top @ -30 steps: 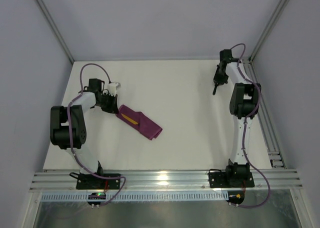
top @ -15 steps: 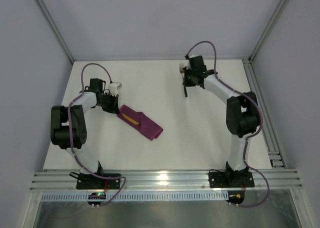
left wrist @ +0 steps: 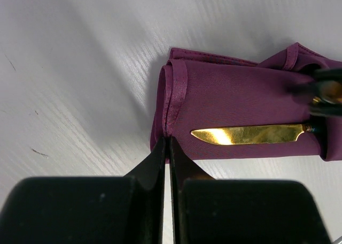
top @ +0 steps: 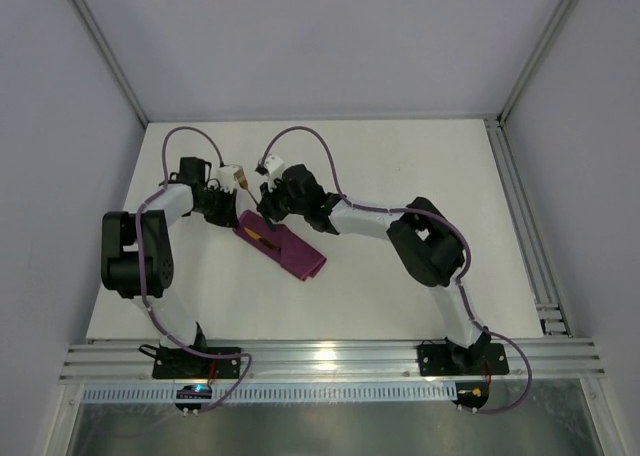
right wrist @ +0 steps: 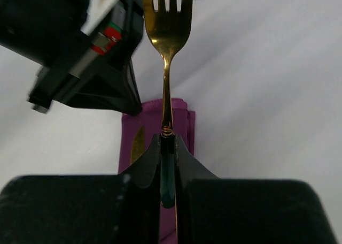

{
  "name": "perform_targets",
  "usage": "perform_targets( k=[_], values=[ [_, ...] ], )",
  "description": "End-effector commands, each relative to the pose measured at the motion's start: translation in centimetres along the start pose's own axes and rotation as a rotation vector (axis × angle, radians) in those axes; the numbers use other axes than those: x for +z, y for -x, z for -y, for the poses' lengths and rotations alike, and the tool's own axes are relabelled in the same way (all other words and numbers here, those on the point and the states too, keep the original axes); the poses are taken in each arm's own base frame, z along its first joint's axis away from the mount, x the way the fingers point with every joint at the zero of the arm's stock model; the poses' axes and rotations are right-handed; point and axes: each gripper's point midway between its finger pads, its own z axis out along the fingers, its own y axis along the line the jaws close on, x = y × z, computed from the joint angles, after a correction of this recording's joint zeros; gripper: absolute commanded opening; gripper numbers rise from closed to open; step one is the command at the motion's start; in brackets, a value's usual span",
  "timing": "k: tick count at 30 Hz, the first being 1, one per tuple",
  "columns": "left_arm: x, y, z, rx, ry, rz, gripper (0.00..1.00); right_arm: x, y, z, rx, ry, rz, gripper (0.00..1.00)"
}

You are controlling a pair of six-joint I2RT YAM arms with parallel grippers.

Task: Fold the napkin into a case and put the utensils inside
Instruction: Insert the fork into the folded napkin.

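The magenta-purple case (top: 290,248) lies folded at the table's left centre. The gold knife blade (top: 262,238) pokes out of the fold at its middle towards its upper-left end, and also shows in the left wrist view (left wrist: 246,134). My left gripper (top: 230,210) is shut, pinching the folded edge of the case (left wrist: 214,94) at that end. My right gripper (top: 262,200) is shut on the dark handle of the gold fork (right wrist: 166,67). It holds the fork just above the case's opening, tines pointing away towards the left gripper. The knife blade also shows in the right wrist view (right wrist: 138,142).
The two grippers sit very close together over the case's upper-left end; the left gripper's body (right wrist: 80,51) fills the right wrist view's upper left. Metal frame rails (top: 540,246) run along the table's right side and front edge.
My right arm has swung from the far right corner across the table to the left, carrying the fork to the case's opening. The left gripper and case have stayed put.
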Motion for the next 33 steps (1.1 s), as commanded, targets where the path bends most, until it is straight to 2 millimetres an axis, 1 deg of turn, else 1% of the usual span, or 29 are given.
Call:
perform_targets(
  k=[1,2,4,5,6,7,8,9,12,13,14,15,16,17,19,21,22,23,26,29,31,33],
  values=[
    [-0.2,0.9,0.3,0.02,-0.014,0.028,0.0,0.5,1.5,-0.8,-0.062,0.003,0.054,0.04],
    [-0.1,0.9,0.3,0.021,-0.017,0.027,0.0,0.7,0.5,-0.7,-0.066,-0.01,0.034,0.04],
    [-0.1,1.0,0.2,0.02,-0.016,0.029,0.0,1.0,-0.5,-0.8,-0.081,-0.021,0.013,0.04],
    [-0.1,0.9,0.2,0.02,-0.016,0.027,0.0,1.1,-0.6,-0.6,-0.082,-0.029,0.008,0.04],
    [0.0,0.9,0.3,0.019,-0.017,0.027,0.0,1.3,-1.5,-0.4,-0.081,-0.039,-0.019,0.04],
    [-0.1,0.9,0.2,0.018,-0.013,0.026,0.0,1.4,-1.6,-0.3,-0.096,-0.048,-0.031,0.04],
    [0.0,0.9,0.2,0.018,-0.011,0.025,0.0,1.2,-2.4,0.0,-0.093,-0.071,-0.065,0.04],
    [0.0,0.9,0.1,0.019,-0.009,0.026,0.0,1.1,-2.7,0.2,-0.125,-0.08,-0.08,0.04],
    [0.0,1.2,-0.1,0.017,0.002,0.032,0.0,0.4,-3.6,0.1,-0.154,-0.085,-0.127,0.04],
    [0.0,1.3,-0.2,0.016,0.006,0.033,0.0,0.0,-3.2,0.0,-0.158,-0.085,-0.132,0.04],
    [0.0,1.3,-0.2,0.015,0.008,0.035,0.0,-0.4,-3.9,0.1,-0.16,-0.086,-0.17,0.04],
    [0.0,1.4,-0.3,0.015,0.011,0.034,0.0,-0.7,-4.0,0.2,-0.16,-0.093,-0.187,0.04],
    [0.0,1.4,-0.4,0.016,0.014,0.037,0.0,-1.0,-3.7,0.1,-0.16,-0.095,-0.195,0.04],
    [0.0,1.5,-0.4,0.017,0.015,0.039,0.0,-1.6,-4.7,0.3,-0.155,-0.1,-0.247,0.04],
    [0.0,1.4,-0.4,0.017,0.015,0.036,0.0,-2.2,-5.0,0.2,-0.155,-0.104,-0.275,0.04],
    [0.0,1.3,-0.4,0.017,0.016,0.036,0.0,-3.0,-6.0,0.4,-0.155,-0.111,-0.324,0.04],
    [0.0,1.4,-0.4,0.017,0.013,0.037,0.0,-3.3,-6.1,0.5,-0.156,-0.12,-0.338,0.04],
    [0.0,1.4,-0.4,0.018,0.013,0.038,0.0,-3.7,-6.8,0.6,-0.158,-0.124,-0.369,0.04],
    [-0.1,1.4,-0.3,0.018,0.011,0.039,0.0,-4.2,-8.0,0.7,-0.162,-0.126,-0.406,0.04],
    [-0.1,1.4,-0.3,0.021,0.012,0.04,0.0,-4.5,-8.9,0.3,-0.197,-0.128,-0.439,0.04],
    [-0.1,1.4,-0.4,0.022,0.015,0.039,0.0,-4.5,-8.8,-0.3,-0.207,-0.12,-0.442,0.04],
    [0.0,1.4,-0.5,0.023,0.018,0.038,0.0,-4.7,-9.0,-0.5,-0.204,-0.119,-0.451,0.04]
  ],
)
